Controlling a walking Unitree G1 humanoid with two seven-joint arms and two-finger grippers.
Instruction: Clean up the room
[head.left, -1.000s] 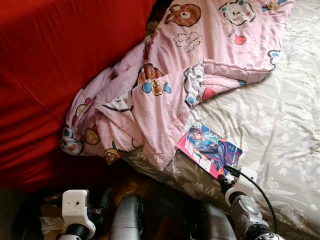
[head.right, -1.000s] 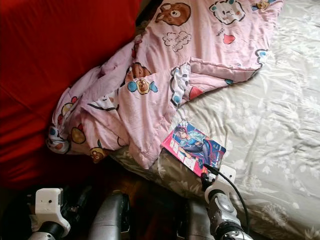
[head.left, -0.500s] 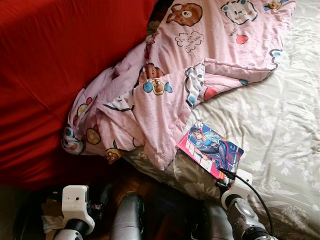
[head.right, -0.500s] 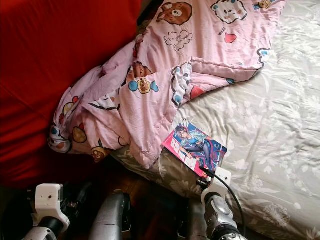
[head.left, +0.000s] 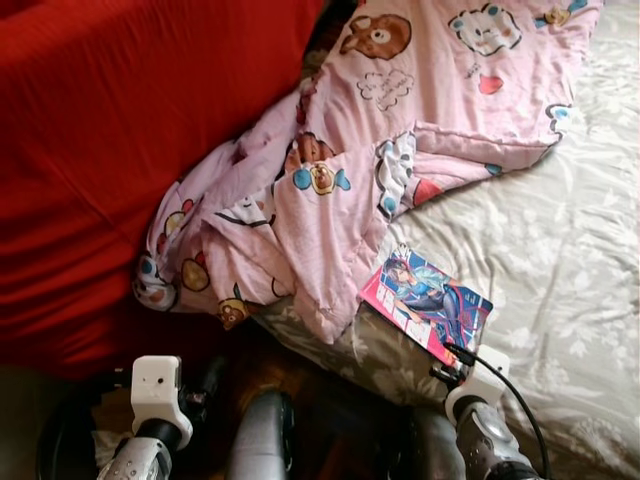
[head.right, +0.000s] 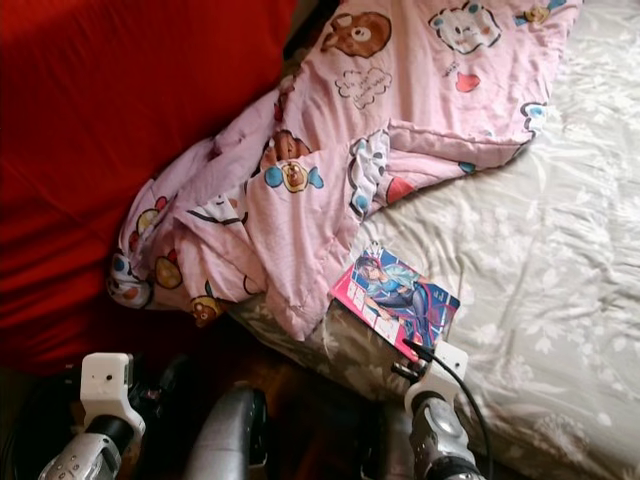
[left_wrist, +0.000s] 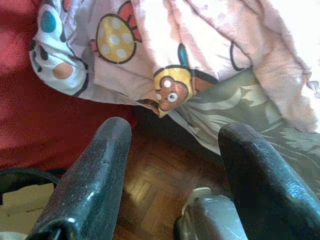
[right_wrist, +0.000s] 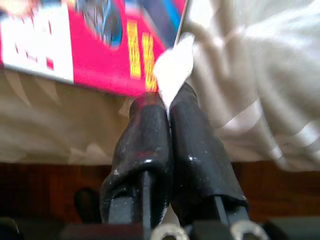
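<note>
A colourful comic book (head.left: 427, 303) lies flat on the grey floral bed sheet (head.left: 560, 250) near the bed's front edge. My right gripper (right_wrist: 169, 102) sits at the book's (right_wrist: 75, 40) near corner, shut on a white scrap of paper (right_wrist: 174, 67) that sticks out past its fingertips. My right wrist (head.left: 485, 372) shows just below the book. A rumpled pink cartoon-print blanket (head.left: 340, 170) spills off the bed's left side. My left gripper (left_wrist: 175, 135) hangs open and holds nothing, above the wooden floor (left_wrist: 150, 185) below the blanket's hanging edge (left_wrist: 170, 95).
A large red fabric surface (head.left: 100, 150) stands left of the bed. A dark round container (head.left: 60, 450) with crumpled paper sits at the lower left by my left arm. The right half of the bed is bare sheet.
The whole view has shifted a little. My left wrist sits slightly higher in the picture. My right gripper stays at the book's near corner.
</note>
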